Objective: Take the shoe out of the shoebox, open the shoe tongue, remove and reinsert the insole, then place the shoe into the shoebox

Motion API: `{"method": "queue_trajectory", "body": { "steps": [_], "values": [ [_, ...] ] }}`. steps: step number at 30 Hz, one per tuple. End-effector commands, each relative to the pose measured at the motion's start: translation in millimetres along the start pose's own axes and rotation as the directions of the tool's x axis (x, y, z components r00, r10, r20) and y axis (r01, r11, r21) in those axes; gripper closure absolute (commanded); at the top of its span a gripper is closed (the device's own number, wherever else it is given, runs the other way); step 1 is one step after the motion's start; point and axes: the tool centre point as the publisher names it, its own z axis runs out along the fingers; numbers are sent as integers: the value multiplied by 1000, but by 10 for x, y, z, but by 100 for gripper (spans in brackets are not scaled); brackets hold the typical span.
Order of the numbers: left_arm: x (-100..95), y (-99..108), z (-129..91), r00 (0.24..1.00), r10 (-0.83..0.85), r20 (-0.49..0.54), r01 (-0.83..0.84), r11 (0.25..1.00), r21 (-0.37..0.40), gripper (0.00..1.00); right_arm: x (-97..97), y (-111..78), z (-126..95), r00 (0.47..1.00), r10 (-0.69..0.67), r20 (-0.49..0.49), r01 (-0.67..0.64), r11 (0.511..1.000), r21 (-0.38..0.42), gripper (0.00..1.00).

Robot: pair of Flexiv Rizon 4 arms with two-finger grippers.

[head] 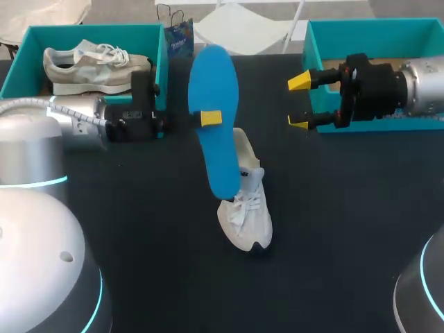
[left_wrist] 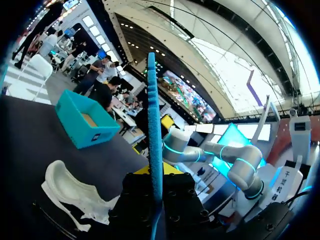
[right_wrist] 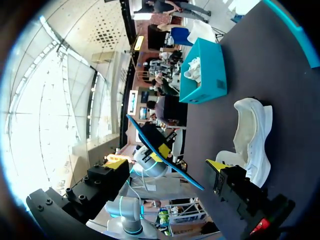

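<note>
A: Item, insole (head: pixel 214 76): location?
B: Pinched in left hand (head: pixel 210 118), held over shoe (head: pixel 246 215) on surface (head: pixel 347 243), likely for reinsertion; right hand (head: pixel 300 103) spread, empty, beside shoebox (head: pixel 374 24)

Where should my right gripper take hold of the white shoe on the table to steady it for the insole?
Probably the white shoe's heel collar, from the right with the open right gripper. The shoe stands on its sole, opening upward, that side bare; the blue insole in the left gripper hangs over the other side.
</note>
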Motion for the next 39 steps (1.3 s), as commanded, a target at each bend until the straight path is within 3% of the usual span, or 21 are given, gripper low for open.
{"method": "queue_trajectory", "body": {
  "steps": [1, 7, 15, 18, 19, 26, 35, 37, 39],
  "values": [
    [-282, 158, 102, 379, -922, -74, 920, 384, -81, 100, -6, 8, 21, 1000, 1, 0, -1, 1000, 0, 0],
    [-338, 210, 170, 346, -935, -75, 934, 351, -70, 100, -6, 8, 21, 1000, 1, 0, -1, 1000, 0, 0],
    [-323, 105, 181, 381, -918, -111, 919, 389, -60, 100, 160, -96, -47, 965, -146, 217, 153, 988, -17, 0],
    [-328, 103, 182, 386, -916, -112, 917, 394, -59, 100, 185, -110, -57, 958, -157, 241, 167, 986, -20, 0],
    [-345, 92, 187, 390, -914, -117, 916, 398, -55, 100, 265, -146, -66, 932, -168, 322, 183, 983, -15, 0],
    [-359, 4, 217, 486, -861, -151, 869, 494, -17, 100, 536, -223, 89, 803, -147, 578, 162, 986, 25, 0],
    [-306, -62, 226, 576, -803, -153, 813, 582, 5, 100, 708, -283, 237, 644, -77, 761, 89, 996, 25, 0],
    [-291, -68, 235, 593, -792, -144, 801, 598, 8, 100, 744, -297, 233, 604, -36, 796, 75, 997, -12, 0],
    [-287, -71, 247, 597, -789, -146, 798, 602, 11, 100, 758, -297, 229, 603, -34, 797, 65, 998, -6, 0]
  ]
}}
